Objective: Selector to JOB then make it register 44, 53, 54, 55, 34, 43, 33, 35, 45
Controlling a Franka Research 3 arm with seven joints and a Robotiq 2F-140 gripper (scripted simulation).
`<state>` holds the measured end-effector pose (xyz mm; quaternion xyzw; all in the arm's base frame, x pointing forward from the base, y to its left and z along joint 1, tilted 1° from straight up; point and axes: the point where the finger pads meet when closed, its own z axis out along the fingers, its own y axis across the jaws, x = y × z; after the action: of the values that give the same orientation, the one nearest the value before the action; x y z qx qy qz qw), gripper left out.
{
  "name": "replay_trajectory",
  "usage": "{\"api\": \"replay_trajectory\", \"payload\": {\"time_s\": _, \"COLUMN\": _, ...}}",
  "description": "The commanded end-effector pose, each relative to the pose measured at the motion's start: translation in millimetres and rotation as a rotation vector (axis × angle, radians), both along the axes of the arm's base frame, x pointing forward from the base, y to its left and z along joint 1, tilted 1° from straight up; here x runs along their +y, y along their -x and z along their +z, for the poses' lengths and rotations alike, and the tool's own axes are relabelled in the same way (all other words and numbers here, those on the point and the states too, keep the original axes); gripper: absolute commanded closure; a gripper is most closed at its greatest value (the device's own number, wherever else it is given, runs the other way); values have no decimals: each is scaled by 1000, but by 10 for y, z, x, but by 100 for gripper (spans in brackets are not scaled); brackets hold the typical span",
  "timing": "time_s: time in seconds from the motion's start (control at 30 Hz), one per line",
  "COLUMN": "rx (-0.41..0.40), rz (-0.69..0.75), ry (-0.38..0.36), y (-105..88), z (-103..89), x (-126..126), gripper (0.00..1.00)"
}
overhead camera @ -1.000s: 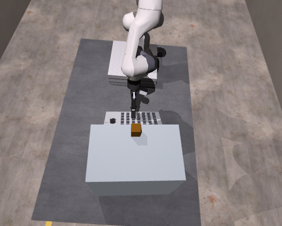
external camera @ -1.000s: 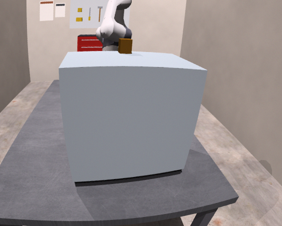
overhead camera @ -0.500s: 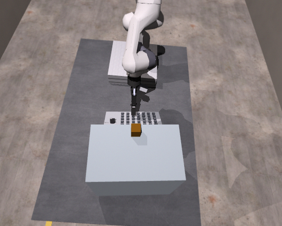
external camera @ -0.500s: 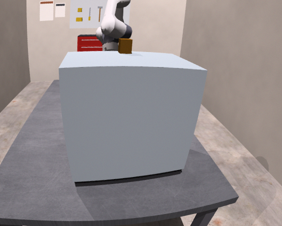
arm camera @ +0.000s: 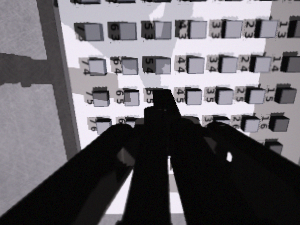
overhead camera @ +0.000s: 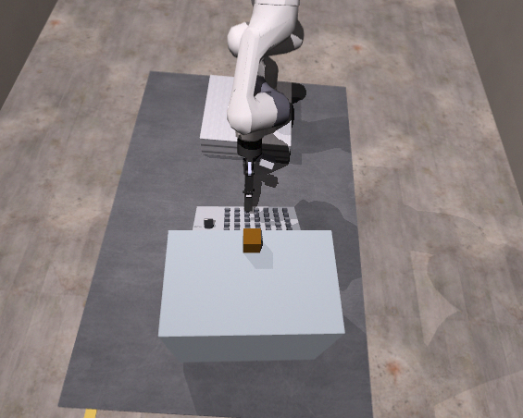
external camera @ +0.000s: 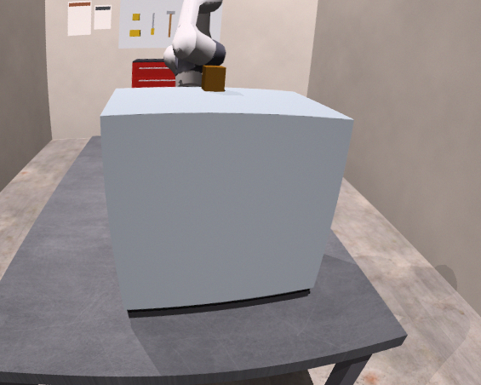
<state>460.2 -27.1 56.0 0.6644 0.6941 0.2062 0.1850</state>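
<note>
Gripper (overhead camera: pixel 248 209) (arm camera: pixel 161 103) closed, nothing held, tips over or on key 55; contact unclear. Keypad (overhead camera: pixel 214 212) (arm camera: pixel 100 46) beneath, before pale cabinet (overhead camera: pixel 251 287) (external camera: pixel 226 192). Keys probably light, springy: straight fingertip push, no grasp. Selector (overhead camera: pixel 208 223), beside key block, likely stiffer: pinch sides, twist.

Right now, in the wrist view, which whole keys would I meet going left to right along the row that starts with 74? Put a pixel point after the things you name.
74 (arm camera: pixel 97 67) → 64 (arm camera: pixel 130 66) → 54 (arm camera: pixel 162 65) → 44 (arm camera: pixel 196 66) → 34 (arm camera: pixel 228 65) → 24 (arm camera: pixel 262 64); 14 is cut off by the picture's edge.
</note>
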Motion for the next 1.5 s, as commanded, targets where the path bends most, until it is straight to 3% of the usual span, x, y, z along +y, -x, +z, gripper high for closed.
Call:
{"api": "replay_trajectory", "payload": {"time_s": 0.0, "rx": 1, "rz": 5, "ry": 5, "y": 105, "z": -55, "x": 105, "gripper": 90}}
{"api": "replay_trajectory", "payload": {"time_s": 0.3, "rx": 1, "rz": 5, "ry": 5, "y": 279, "z": -156, "x": 291, "gripper": 90}}
{"api": "replay_trajectory", "payload": {"time_s": 1.47, "rx": 1, "rz": 5, "ry": 5, "y": 164, "z": -343, "x": 300, "gripper": 90}}
